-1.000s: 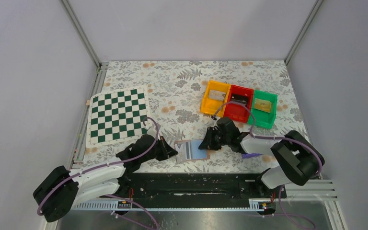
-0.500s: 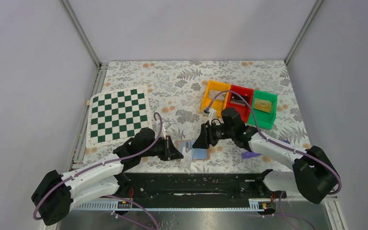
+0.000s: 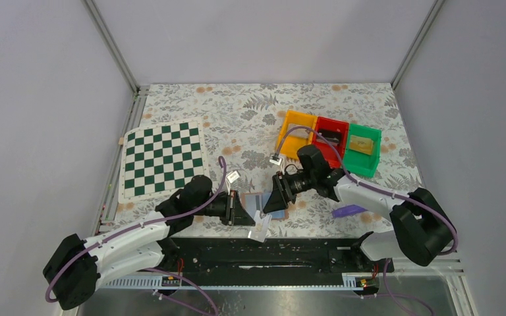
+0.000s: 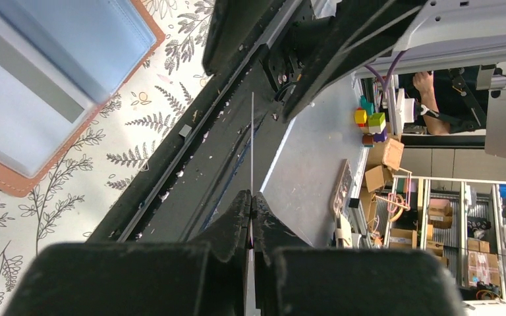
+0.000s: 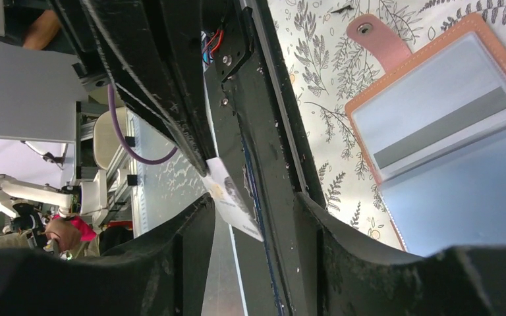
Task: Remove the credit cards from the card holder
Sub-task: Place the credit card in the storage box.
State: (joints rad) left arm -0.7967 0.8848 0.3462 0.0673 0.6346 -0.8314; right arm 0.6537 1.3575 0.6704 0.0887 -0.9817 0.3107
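Observation:
The card holder (image 3: pixel 253 201) lies open on the floral mat at the near edge, tan rim, pale and blue inside; it also shows in the left wrist view (image 4: pixel 46 79) and the right wrist view (image 5: pixel 448 112). My left gripper (image 3: pixel 242 215) is shut on a whitish credit card (image 3: pixel 261 228), held clear of the holder over the black rail. In the left wrist view the card (image 4: pixel 252 145) is edge-on between the closed fingertips (image 4: pixel 251 197). My right gripper (image 3: pixel 269 199) is open over the holder's right half; the held card (image 5: pixel 234 197) shows between its fingers (image 5: pixel 253 207). Another card shows in the holder.
The green-and-white chessboard (image 3: pixel 161 160) lies at the left. Orange (image 3: pixel 295 133), red (image 3: pixel 327 141) and green (image 3: pixel 362 148) bins stand at the back right. A purple object (image 3: pixel 349 210) lies near the right arm. The black base rail (image 3: pixel 303 253) runs along the near edge.
My left gripper has drawn the whitish card out of the holder and carried it toward the near edge. My right gripper has risen over the holder.

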